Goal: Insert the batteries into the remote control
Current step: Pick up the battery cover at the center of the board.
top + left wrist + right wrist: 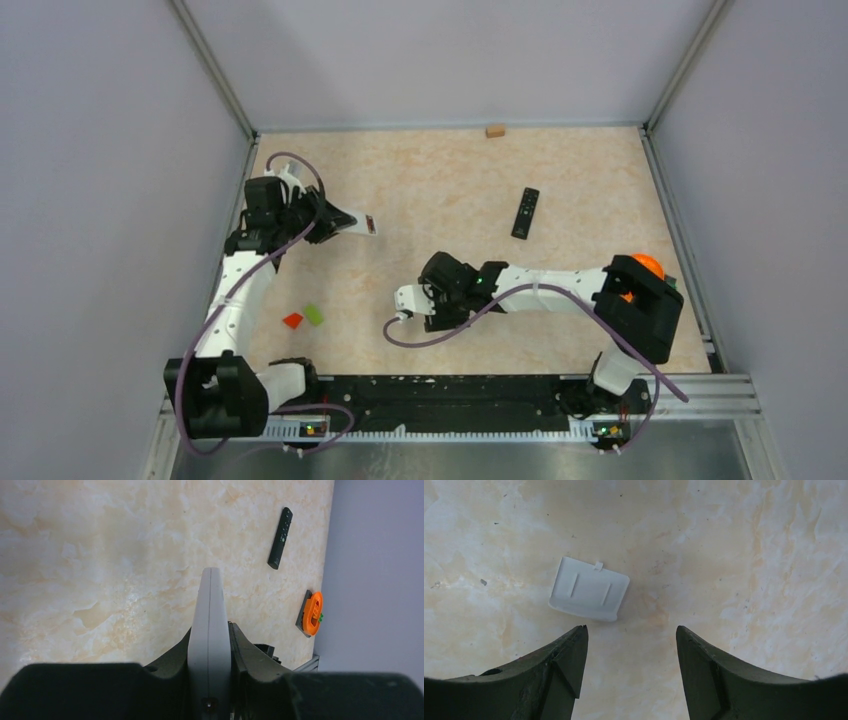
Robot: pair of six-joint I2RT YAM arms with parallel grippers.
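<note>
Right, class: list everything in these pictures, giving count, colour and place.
black remote: one, black, just right of table's centre, toward the back
pale remote: one, light grey, in left hand
battery cover: one, light grey, on table by right hand
wooden block: one, tan, far edge
flat blocks: two, red and lime green, near left
orange part: one, orange, table's right edge
left hand: one, dark, shut on pale remote
right hand: one, dark, open near battery cover

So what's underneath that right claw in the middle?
A small pale grey cover plate lies flat on the marbled table, just beyond the open right gripper. Whatever lies beneath the plate is hidden.
</note>
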